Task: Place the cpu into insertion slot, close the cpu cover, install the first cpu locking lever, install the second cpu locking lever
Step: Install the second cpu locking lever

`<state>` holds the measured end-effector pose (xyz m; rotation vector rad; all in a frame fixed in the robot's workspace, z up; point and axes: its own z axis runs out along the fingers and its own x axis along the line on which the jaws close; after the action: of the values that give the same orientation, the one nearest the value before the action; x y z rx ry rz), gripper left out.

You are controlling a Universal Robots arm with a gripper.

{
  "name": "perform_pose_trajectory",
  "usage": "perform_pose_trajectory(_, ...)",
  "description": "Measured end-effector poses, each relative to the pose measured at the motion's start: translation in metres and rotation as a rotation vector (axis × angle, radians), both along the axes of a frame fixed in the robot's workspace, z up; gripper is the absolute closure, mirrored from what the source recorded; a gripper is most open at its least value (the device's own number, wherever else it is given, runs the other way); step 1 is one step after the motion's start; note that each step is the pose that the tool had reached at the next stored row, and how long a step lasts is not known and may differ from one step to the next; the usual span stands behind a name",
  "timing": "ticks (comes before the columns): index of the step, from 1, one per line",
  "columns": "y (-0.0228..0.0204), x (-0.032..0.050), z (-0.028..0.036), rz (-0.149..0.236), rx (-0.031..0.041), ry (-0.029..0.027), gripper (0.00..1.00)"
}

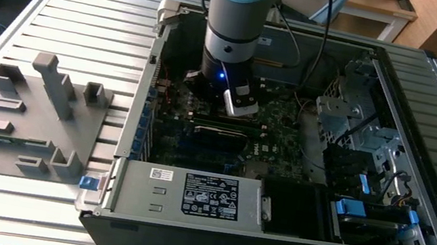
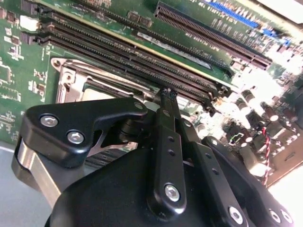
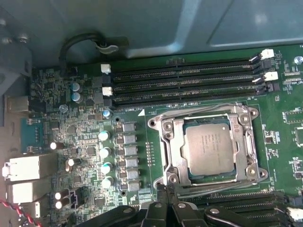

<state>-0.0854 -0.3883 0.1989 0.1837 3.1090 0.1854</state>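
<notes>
Grey metal cpu (image 3: 209, 149) sits flat in the insertion slot (image 3: 171, 152), seen in the first wrist view; cpu cover (image 3: 207, 119) looks lowered round it as a silver frame w/ the chip showing thru the cut-out. Whether the levers are latched, can't tell.

Tool (image 2: 166, 94) hangs just beside the socket's edge, near the memory slots (image 3: 184, 82). Its black fingers (image 2: 165, 142) look drawn together w/ nothing visibly held, but tips are partly hidden, so can't tell for sure.

In the exterior view the arm (image 1: 235, 25) reaches down into the open computer case (image 1: 430, 131), which lies on the slatted worktop (image 1: 85, 14); a grey fixture block (image 1: 32, 118) is well apart at the exterior view's left.

Risks, as I judge: tool tip so close to the frame could snag or bend it if it drifts sideways; pressing on an unseated cover could load the chip unevenly; tip could scrape the memory slots.

Count: 1 cpu, 1 slot, 1 cover, 1 tool, 4 memory slots above the socket in the first wrist view.
</notes>
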Motion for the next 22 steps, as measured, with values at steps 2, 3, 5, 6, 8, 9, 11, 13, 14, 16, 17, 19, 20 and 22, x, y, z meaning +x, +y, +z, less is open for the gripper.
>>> perform_pose_trajectory(2, 0.0000, -0.0004, -0.0008, 0.000, 0.0118, -0.0001, 0.89)
perform_pose_trajectory(3, 0.0004, -0.0004, -0.0018, 0.000, 0.0192, -0.0012, 0.89)
perform_pose_trajectory(5, -0.0001, -0.0009, -0.0025, 0.000, 0.0302, -0.0004, 0.89)
perform_pose_trajectory(6, -0.0002, -0.0011, -0.0028, 0.000, 0.0341, -0.0004, 0.89)
perform_pose_trajectory(8, -0.0009, -0.0013, -0.0034, 0.000, 0.0404, -0.0005, 0.89)
perform_pose_trajectory(9, -0.0017, -0.0018, -0.0035, 0.000, 0.0410, -0.0005, 0.89)
perform_pose_trajectory(11, -0.0028, -0.0029, -0.0037, 0.000, 0.0415, -0.0004, 0.89)
perform_pose_trajectory(13, -0.0031, -0.0037, -0.0037, 0.000, 0.0415, -0.0004, 0.89)
perform_pose_trajectory(14, -0.0032, -0.0037, -0.0035, 0.000, 0.0414, -0.0005, 0.89)
perform_pose_trajectory(16, -0.0032, -0.0037, -0.0014, 0.000, 0.0417, -0.0008, 0.89)
perform_pose_trajectory(17, -0.0032, -0.0038, 0.0008, 0.000, 0.0415, -0.0007, 0.89)
perform_pose_trajectory(19, -0.0032, -0.0038, 0.0060, 0.000, 0.0415, -0.0007, 0.89)
perform_pose_trajectory(20, -0.0032, -0.0038, 0.0087, 0.000, 0.0414, -0.0007, 0.89)
perform_pose_trajectory(22, -0.0032, -0.0038, 0.0144, 0.000, 0.0415, -0.0007, 0.89)
